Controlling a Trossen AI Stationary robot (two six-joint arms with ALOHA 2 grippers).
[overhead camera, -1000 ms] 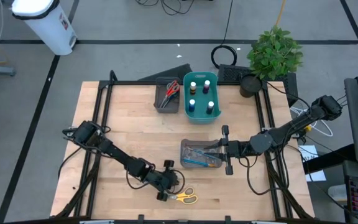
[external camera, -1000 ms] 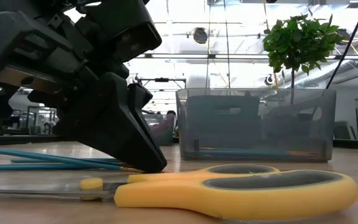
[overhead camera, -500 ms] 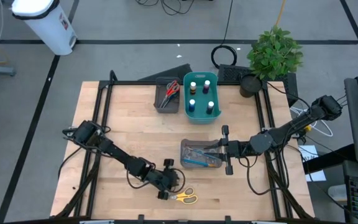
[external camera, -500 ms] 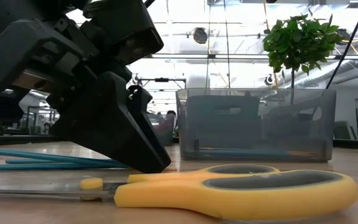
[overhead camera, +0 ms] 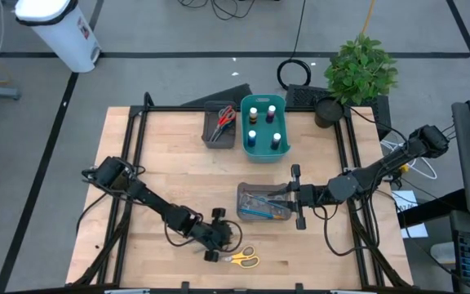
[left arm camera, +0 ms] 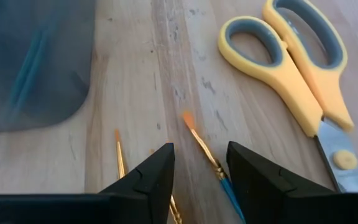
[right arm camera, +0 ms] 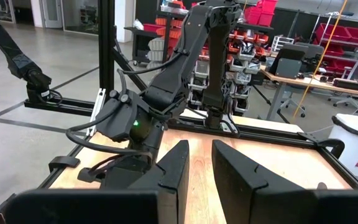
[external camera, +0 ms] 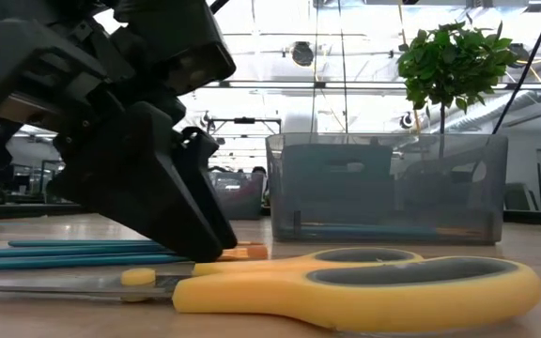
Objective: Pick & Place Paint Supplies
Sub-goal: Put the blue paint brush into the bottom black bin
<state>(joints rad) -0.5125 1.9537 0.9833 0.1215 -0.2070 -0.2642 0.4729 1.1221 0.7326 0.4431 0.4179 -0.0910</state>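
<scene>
A: Any legible writing or labels?

B: None that I can read.

A: Arm pose?

B: My left gripper sits low at the table's 6 o'clock edge, fingers parted, straddling a thin blue brush with an orange tip; a second brush lies beside it. The yellow-handled scissors lie flat just at its 3 o'clock. My right gripper hovers at the dark grey tray, fingers released.

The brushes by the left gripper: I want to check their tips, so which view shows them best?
The left wrist view: the brushes lie on bare wood with orange tips showing, ahead of the left gripper. The low view shows their blue handles side-on, partly hidden behind it. The high and right wrist views show nothing clear of them.
</scene>
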